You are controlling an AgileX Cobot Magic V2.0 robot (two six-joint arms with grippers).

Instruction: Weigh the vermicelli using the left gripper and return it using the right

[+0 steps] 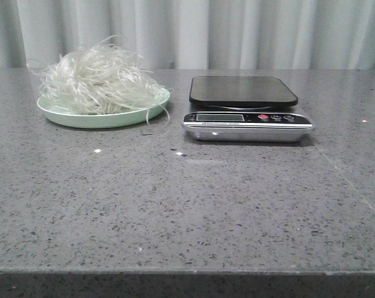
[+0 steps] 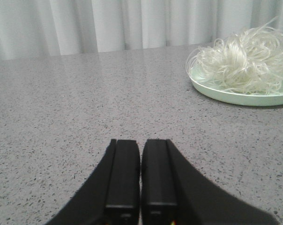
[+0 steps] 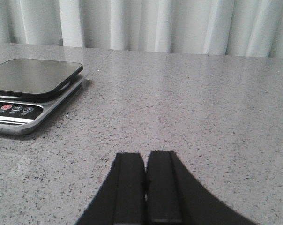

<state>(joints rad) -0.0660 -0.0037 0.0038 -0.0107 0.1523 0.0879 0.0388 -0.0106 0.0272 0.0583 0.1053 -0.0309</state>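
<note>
Whitish translucent vermicelli tangle [image 1: 99, 79] sits heaped on pale green plate [image 1: 69, 115], left of black-topped steel scale [image 1: 244, 108]. Left end effector [image 2: 140, 180] and right end effector [image 3: 145, 187] clenched, empty, above grey speckled counter [image 1: 187, 211]. Pickup not begun; next: left opens, reaches noodles.

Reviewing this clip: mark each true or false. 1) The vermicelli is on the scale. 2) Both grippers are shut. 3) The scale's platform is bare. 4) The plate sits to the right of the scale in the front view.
1) False: the vermicelli lies on the green plate.
2) True: left gripper and right gripper are shut and hold nothing.
3) True: nothing lies on the scale.
4) False: the plate sits to its left.
</note>
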